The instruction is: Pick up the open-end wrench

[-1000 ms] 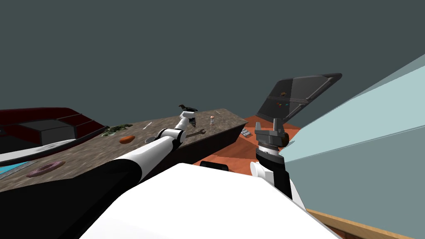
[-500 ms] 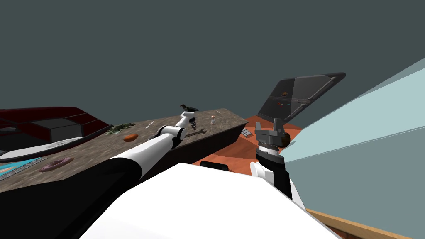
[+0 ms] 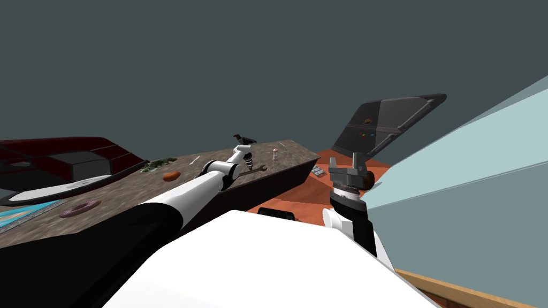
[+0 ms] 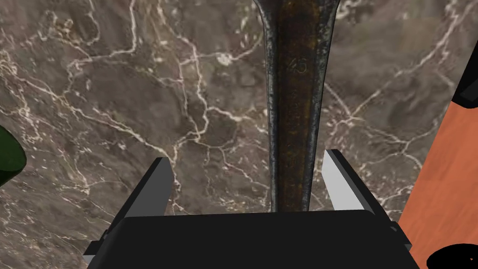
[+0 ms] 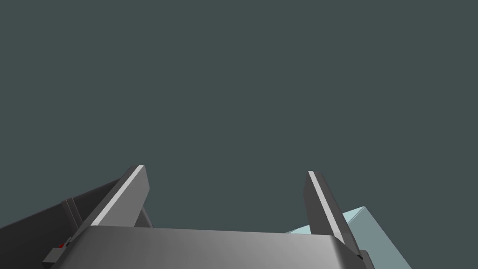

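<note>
A brown marble counter [image 3: 120,188] bears a wrench [image 4: 291,116], doughnut [image 3: 69,212] and small bottle [image 3: 275,154].

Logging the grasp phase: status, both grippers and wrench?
Left gripper open, straddling open-end wrench. Wrench flat on marble counter. Right gripper open, idle. Dark green object beside, apart.

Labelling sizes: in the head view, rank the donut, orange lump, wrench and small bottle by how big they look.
1. donut, helped by lying nearest the camera
2. orange lump and wrench: unsure, one fatter, one longer
3. small bottle
</note>
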Controlling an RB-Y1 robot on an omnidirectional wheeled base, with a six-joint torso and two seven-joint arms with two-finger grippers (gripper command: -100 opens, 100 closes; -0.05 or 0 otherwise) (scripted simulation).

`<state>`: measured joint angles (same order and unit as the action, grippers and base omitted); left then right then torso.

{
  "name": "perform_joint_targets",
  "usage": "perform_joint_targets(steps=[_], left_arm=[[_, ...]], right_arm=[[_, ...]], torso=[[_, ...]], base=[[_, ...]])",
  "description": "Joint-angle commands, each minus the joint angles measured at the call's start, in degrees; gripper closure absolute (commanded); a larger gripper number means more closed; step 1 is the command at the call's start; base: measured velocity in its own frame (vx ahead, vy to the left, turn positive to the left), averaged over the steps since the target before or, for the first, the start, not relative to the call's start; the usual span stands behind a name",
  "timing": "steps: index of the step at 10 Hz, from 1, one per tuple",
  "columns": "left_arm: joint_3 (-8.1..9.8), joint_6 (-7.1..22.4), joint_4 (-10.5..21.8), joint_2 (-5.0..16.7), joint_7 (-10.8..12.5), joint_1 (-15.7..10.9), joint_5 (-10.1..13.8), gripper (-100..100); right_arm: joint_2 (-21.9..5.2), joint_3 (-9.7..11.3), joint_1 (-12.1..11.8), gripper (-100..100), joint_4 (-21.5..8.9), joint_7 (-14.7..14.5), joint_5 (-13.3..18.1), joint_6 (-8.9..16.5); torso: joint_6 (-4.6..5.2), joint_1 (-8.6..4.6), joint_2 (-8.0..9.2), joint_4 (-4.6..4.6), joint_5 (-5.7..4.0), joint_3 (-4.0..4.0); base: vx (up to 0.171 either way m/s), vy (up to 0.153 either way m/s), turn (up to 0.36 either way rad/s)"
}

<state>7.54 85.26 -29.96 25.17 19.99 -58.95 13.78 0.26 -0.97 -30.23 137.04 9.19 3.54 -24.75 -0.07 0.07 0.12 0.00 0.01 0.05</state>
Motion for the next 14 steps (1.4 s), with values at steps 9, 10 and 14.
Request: perform_joint_targets(steps=[9, 10, 14], left_arm=[[-0.67, -2.9, 6.0, -1.3, -0.2, 2.4, 0.9, -100], [-0.67, -2.9, 6.0, -1.3, -0.2, 2.4, 0.9, -100], [-0.65, -2.2, 4.9, -1.3, -0.1, 2.9, 1.0, 100]], right_arm=[[0.0, 0.0, 0.0, 0, 0.0, 0.0, 0.0, 0.0], [0.0, 0.0, 0.0, 0, 0.0, 0.0, 0.0, 0.0], [0.0, 0.0, 0.0, 0, 0.0, 0.0, 0.0, 0.0]], torso=[[0.01, -0.05, -0.17, -0.04, -0.01, -0.10], [-0.01, -0.03, -0.19, -0.05, 0.00, -0.11], [0.01, -0.01, -0.10, -0.01, 0.00, -0.06]], base=[[0.004, 0.003, 0.005], [0.020, -0.003, 0.005], [0.002, 0.000, 0.000]])
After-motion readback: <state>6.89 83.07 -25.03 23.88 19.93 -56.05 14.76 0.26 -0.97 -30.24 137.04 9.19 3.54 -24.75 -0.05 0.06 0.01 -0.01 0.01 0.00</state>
